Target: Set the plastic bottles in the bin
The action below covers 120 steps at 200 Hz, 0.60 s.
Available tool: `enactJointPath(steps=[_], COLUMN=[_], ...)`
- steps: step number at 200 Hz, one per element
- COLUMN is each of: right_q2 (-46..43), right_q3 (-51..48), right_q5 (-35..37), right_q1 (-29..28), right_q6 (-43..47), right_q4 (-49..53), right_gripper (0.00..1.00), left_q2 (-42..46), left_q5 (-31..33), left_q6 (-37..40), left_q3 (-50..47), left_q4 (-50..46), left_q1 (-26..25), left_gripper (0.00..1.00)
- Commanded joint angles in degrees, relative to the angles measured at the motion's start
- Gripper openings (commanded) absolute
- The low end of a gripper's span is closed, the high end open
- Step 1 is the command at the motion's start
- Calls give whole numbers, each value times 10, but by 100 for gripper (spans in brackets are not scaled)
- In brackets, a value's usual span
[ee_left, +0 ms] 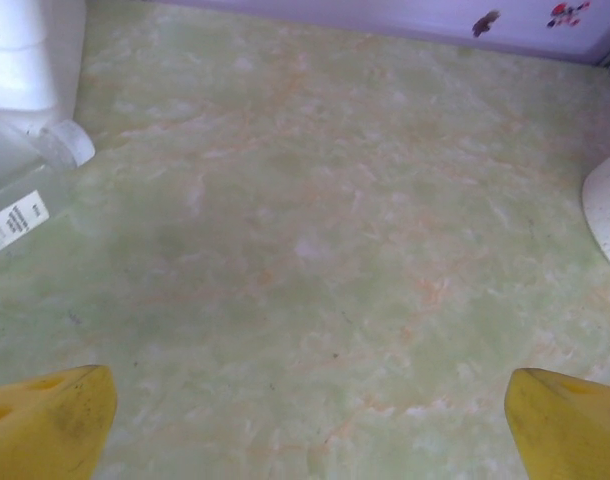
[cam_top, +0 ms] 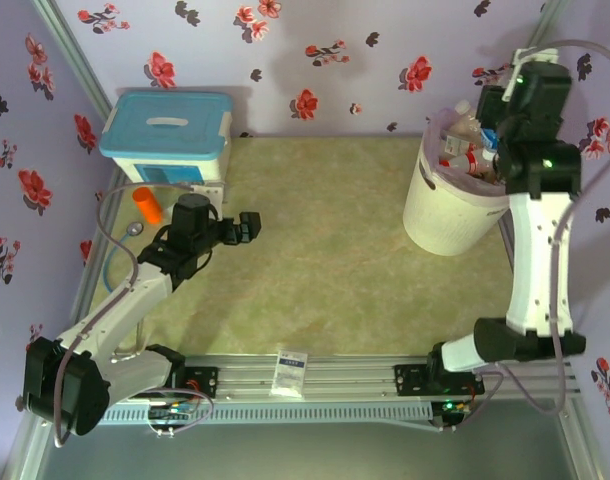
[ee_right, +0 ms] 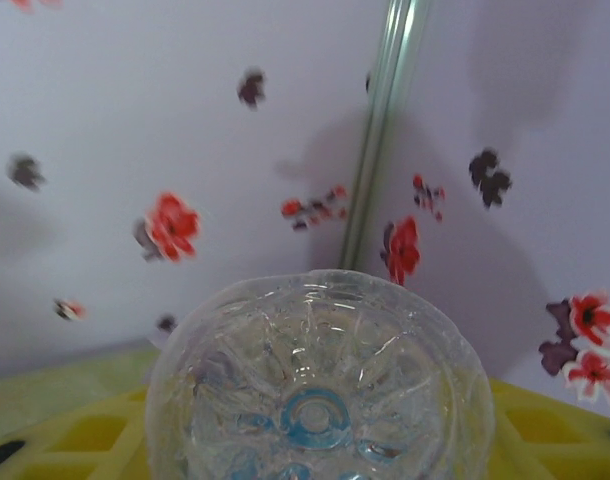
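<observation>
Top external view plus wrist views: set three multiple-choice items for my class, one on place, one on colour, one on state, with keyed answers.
1. The tall round white plastic bin stands: A far right; B far left; C centre.
2. The rectangular white box's lid is: A red; B light blue; C green.
3. The right hand is: A open, empty; B shut, empty; C shut on a clear plastic bottle.
A: it stands top right. B: blue top shows. C: bottle's base sits between yellow fingers.
</observation>
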<state>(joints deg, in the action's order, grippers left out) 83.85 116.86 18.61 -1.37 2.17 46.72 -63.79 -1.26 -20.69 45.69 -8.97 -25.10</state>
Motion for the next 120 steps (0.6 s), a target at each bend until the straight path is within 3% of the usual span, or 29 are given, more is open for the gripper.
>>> enactJointPath(steps=[1, 67, 120], right_q2=[6, 85, 141], right_q3=[-18, 7, 42], right_q5=[45, 76, 52], right_q1=[3, 3, 5], right_q6=[28, 61, 48], right_q4=[-1, 45, 128], right_gripper=[42, 49, 56], left_q2=[-4, -90, -200], left_q5=[29, 204, 228], left_q6=[19, 96, 156], left_q3=[29, 128, 183], left_q4=[-59, -190, -186], left_q1=[5, 21, 66], left_gripper=[100, 100, 100])
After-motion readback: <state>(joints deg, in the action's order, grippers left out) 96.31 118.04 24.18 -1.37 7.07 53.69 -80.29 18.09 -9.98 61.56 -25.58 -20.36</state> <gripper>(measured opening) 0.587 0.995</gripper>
